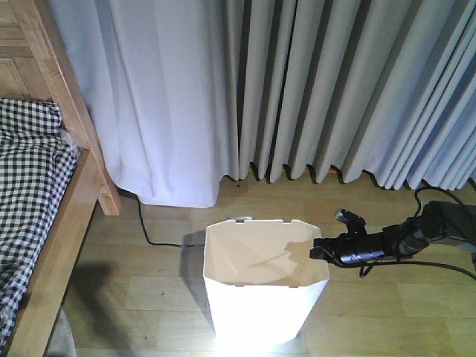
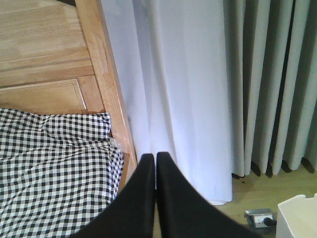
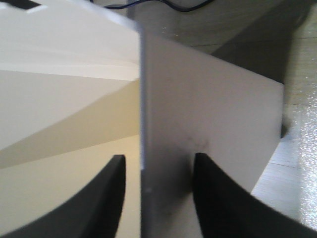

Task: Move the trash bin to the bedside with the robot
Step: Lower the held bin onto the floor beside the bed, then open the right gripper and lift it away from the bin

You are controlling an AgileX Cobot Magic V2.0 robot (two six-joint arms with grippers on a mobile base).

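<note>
Bin status: tall white faceted plastic trash bin [image 1: 264, 286] upright on light wood-plank floor [image 1: 149, 294], well right of light brown wooden bed frame [image 1: 67, 201] with black-and-white checked bedding [image 1: 26, 178], wide floor gap between. Pale grey pleated curtains [image 1: 312, 82] behind; thin black cable [image 1: 160, 236] on floor between curtain hem and bin.

Front view only: thin black right arm [image 1: 416, 234] reaching in from right at rim height, right gripper [image 1: 321, 249] at bin's right rim. Jaw gap unreadable at that angle. Left arm out of frame there.

Right wrist view only: right gripper [image 3: 157, 173] straddling bin wall [image 3: 142, 99] edge-on, one black finger [image 3: 106, 193] over cream interior, other finger [image 3: 218, 198] on grey outer face. Jaws part-open, gaps visible on both sides of wall, so around the rim but not clamped as far as visible.

Left wrist view only: left gripper [image 2: 155, 163] with both black fingers pressed together, tips meeting, nothing between. Pointing at curtain beside wooden headboard [image 2: 44, 54]; checked bedding lower left, corner of bin [image 2: 297, 218] at bottom right, small grey metal object [image 2: 261, 216] on floor beside it, unidentifiable.
</note>
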